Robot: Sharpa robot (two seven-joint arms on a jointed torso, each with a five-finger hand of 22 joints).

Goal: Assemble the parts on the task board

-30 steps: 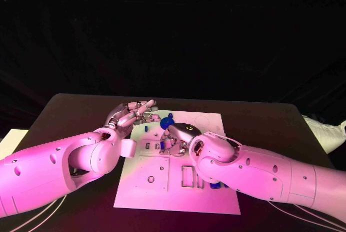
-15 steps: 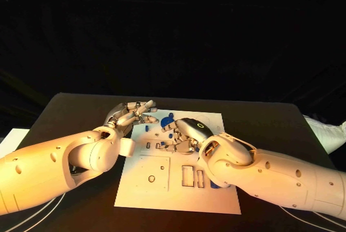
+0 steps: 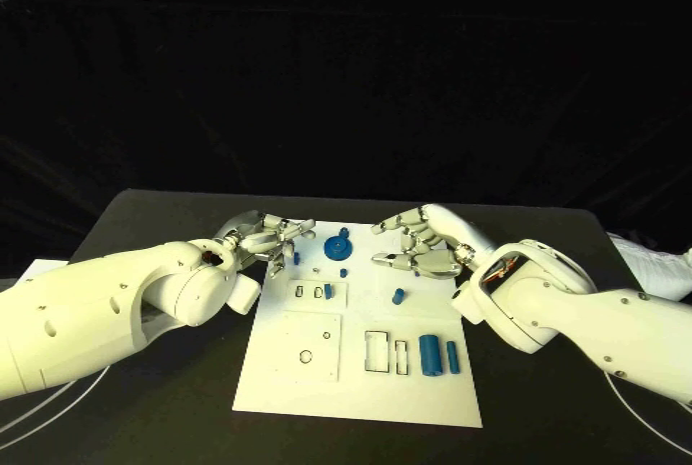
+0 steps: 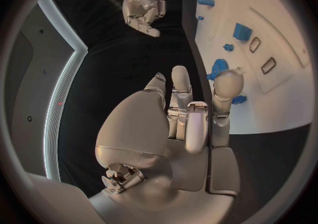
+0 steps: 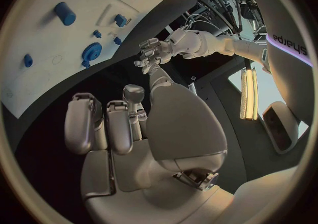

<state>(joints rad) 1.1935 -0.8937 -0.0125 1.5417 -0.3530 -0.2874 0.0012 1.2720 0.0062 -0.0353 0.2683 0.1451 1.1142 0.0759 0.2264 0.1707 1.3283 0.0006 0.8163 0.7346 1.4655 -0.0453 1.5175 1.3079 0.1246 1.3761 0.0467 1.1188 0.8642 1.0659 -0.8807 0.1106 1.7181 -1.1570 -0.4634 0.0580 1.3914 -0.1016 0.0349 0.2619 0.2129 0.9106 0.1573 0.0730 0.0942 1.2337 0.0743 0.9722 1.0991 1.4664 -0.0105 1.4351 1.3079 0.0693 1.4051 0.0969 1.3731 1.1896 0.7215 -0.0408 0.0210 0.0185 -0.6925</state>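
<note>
Partly, the left hand [image 3: 270, 234] hides the task board [image 3: 361, 385] edge; both hands' fingers curl, pinching nothing.

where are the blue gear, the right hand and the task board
blue gear [image 3: 338, 248], head view, on its round face
right hand [image 3: 423, 239], head view, middle of the hand
task board [image 3: 289, 370], head view, bare white part near its front left corner

A white task board [image 3: 310, 380] lies flat on the counter; blue parts are scattered on it, including a gear [image 3: 338, 248] and two cylinders [image 3: 430, 353].
</note>
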